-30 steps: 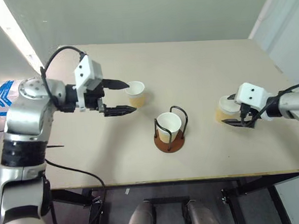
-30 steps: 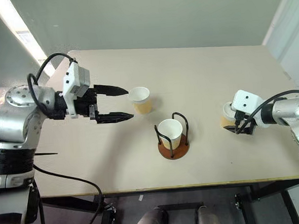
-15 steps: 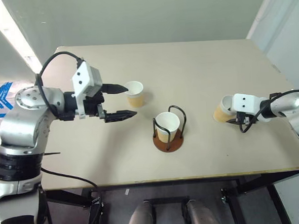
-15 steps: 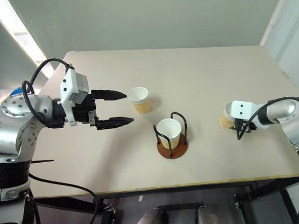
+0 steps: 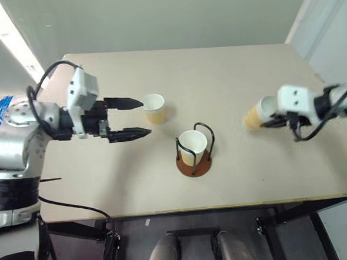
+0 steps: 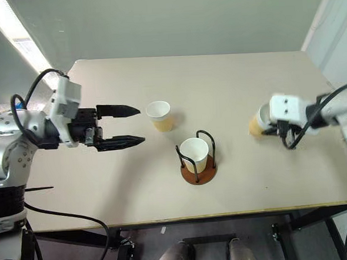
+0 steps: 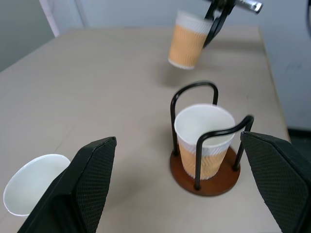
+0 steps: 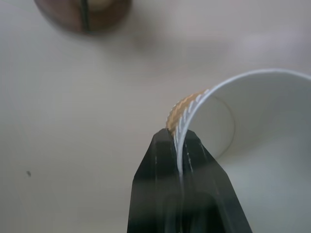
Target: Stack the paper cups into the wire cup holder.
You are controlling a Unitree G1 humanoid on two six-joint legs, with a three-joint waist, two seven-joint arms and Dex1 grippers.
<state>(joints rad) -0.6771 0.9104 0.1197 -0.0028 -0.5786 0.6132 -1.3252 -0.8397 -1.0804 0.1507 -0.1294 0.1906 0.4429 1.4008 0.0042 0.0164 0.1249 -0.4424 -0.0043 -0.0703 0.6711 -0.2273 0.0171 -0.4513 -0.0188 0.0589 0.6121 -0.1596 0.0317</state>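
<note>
**Light and picture quality**

We see even, fairly bright indoor light. A long bright strip [image 5: 12,42] at the upper left edge is blown out to white glare. Shadows on the table [image 5: 235,173] are soft and faint; a pale one lies under the lifted cup [image 7: 190,40]. Head views look sharp in the middle, with straight lines bending slightly toward the edges. In the right wrist view the near fingers [image 8: 167,194] and the cup rim are soft, the holder base [image 8: 82,12] blurred.
</note>
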